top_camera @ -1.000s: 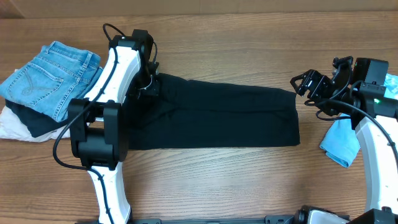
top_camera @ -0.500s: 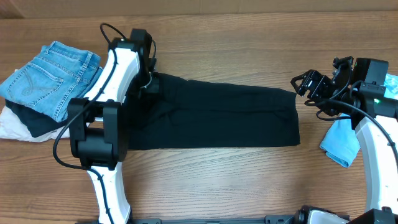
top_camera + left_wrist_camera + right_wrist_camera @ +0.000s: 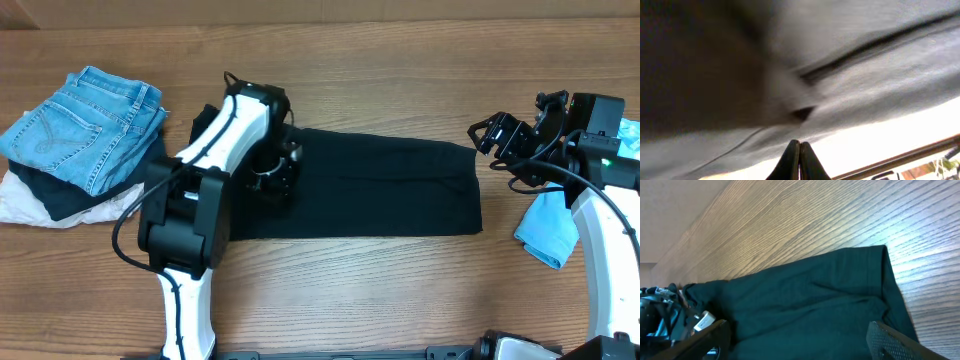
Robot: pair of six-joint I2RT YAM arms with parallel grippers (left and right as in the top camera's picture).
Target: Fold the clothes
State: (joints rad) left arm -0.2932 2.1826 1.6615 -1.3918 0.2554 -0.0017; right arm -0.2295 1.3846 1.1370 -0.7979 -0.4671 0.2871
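Black T-shirt [image 3: 380,190]: lies flat as a long folded band across the middle of the table [image 3: 400,80], running left to right.
Left pincer [image 3: 272,172]: closed tight, tips pressed together, low over the band's left part. The wrist view is blurred fabric; whether any cloth is pinched cannot be told.
Right pincer [image 3: 497,135]: jaws wide, holding nothing, just beyond the band's right end and apart from it.
Jeans [image 3: 85,120]: folded on a pile at the far left.
Light blue cloth [image 3: 548,232]: at the right edge, beneath the right arm.
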